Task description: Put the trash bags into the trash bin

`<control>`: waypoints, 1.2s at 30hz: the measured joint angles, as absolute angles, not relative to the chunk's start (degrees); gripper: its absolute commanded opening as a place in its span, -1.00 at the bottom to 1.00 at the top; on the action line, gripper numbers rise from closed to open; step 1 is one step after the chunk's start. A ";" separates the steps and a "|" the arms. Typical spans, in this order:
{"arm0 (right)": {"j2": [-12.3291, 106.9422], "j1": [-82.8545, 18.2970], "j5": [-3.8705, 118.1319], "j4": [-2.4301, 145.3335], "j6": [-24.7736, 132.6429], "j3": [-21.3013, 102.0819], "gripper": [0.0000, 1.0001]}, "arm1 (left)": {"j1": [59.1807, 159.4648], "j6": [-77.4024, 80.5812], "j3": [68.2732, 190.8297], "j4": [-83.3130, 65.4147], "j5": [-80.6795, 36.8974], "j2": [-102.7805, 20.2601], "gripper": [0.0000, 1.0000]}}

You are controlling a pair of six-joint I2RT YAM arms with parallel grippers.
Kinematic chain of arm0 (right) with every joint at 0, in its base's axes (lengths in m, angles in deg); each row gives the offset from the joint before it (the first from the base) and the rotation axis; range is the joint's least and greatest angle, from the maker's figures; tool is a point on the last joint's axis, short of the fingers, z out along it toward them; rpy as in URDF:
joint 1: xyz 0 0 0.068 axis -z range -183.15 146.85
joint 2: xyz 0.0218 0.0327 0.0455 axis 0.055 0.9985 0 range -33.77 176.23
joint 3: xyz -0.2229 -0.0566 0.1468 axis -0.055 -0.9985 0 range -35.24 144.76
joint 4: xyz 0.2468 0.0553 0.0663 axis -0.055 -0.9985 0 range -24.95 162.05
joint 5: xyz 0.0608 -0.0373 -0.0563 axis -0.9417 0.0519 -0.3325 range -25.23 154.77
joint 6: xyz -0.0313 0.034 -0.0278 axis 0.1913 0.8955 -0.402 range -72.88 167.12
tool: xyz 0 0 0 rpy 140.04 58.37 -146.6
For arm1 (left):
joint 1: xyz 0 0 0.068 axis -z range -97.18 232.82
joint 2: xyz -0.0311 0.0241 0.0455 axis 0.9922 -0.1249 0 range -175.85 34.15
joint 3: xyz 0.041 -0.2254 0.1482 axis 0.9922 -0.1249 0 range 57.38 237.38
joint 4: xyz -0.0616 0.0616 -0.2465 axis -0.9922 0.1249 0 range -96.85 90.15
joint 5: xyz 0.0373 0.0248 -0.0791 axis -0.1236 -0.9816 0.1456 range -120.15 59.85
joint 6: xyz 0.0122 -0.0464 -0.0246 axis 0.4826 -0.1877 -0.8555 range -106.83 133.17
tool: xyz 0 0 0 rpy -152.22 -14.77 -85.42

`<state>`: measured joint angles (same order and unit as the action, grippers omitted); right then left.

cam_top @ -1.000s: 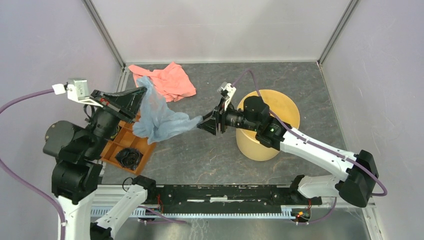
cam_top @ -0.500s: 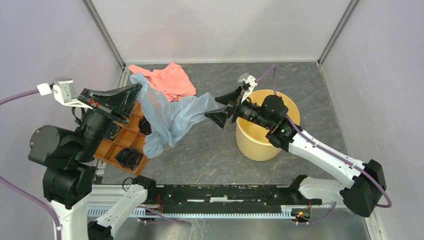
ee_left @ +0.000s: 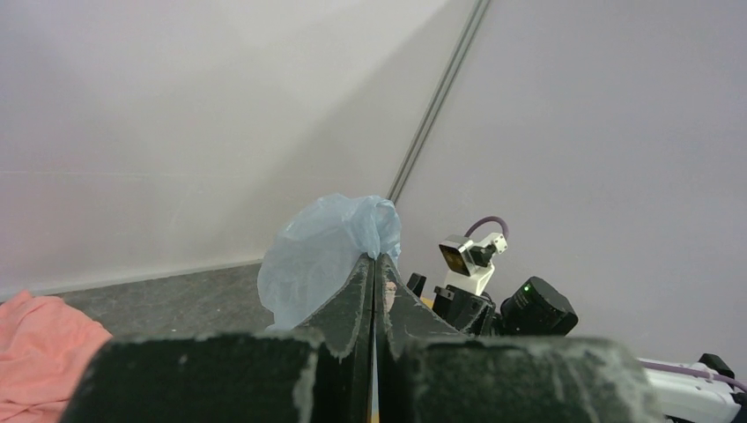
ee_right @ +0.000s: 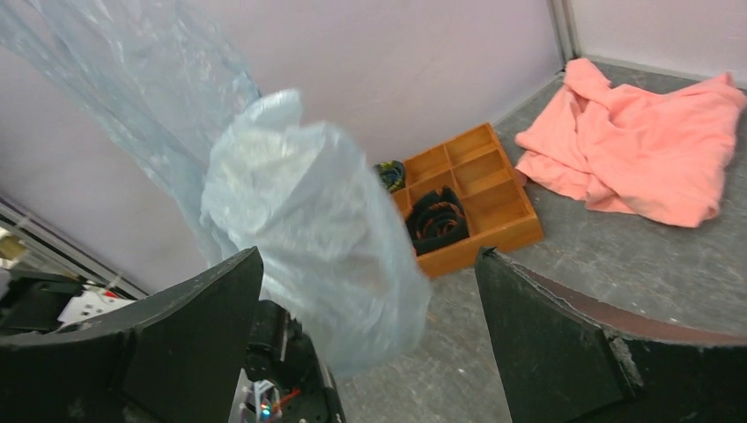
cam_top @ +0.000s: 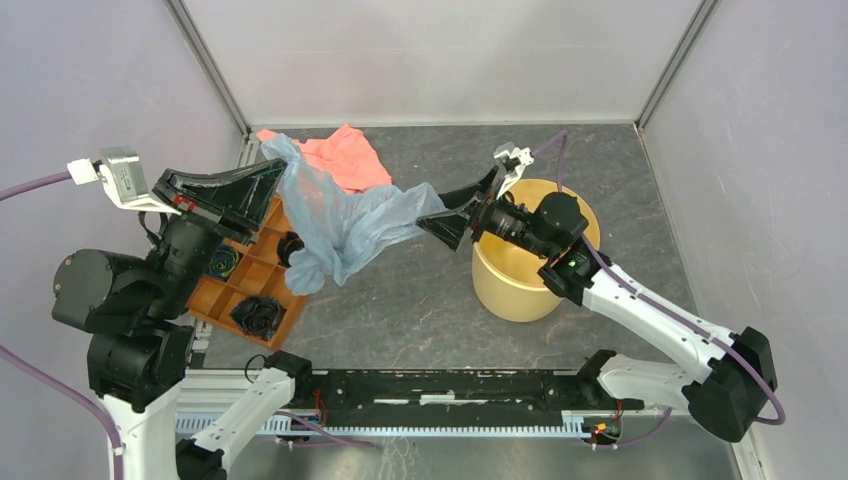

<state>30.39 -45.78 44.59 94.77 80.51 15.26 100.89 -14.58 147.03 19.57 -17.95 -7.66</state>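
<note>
The trash bag (cam_top: 345, 225), a pale blue-grey film, hangs in the air over the table's left middle. My left gripper (cam_top: 283, 168) is shut on its top corner, and the film bunches above the closed tips (ee_left: 374, 257) in the left wrist view. My right gripper (cam_top: 455, 210) is open beside the bag's right end. In the right wrist view the bag (ee_right: 308, 238) hangs between and in front of the wide-apart jaws (ee_right: 368, 256), unpinched. The trash bin (cam_top: 530, 290), a pale yellow bucket, stands under the right arm, its rim partly hidden by that arm.
A salmon-pink cloth (cam_top: 345, 160) lies at the back left, also in the right wrist view (ee_right: 643, 150). An orange compartmented tray (cam_top: 240, 290) with dark items sits at the left under the bag. Enclosure walls surround the table.
My right gripper has risen and moved right toward the bin and its jaws now stand wide. The bag's right end rose with it and spread. My left gripper rose slightly, still gripping.
</note>
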 measured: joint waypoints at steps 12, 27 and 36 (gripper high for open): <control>35.26 -45.41 39.30 113.48 93.99 11.41 0.71 | 100.89 -16.17 147.01 17.82 -16.28 -7.85 -0.96; 38.47 -45.52 39.19 119.86 95.22 10.25 0.06 | 100.89 -18.36 146.72 15.18 -16.04 -8.27 -0.96; 35.55 -45.52 42.58 116.91 89.53 10.25 -0.99 | 100.91 -18.64 139.62 14.56 -17.97 -6.19 -0.10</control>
<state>35.55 -45.52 42.58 116.91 89.53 10.25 100.91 -18.64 139.62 14.56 -17.97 -6.19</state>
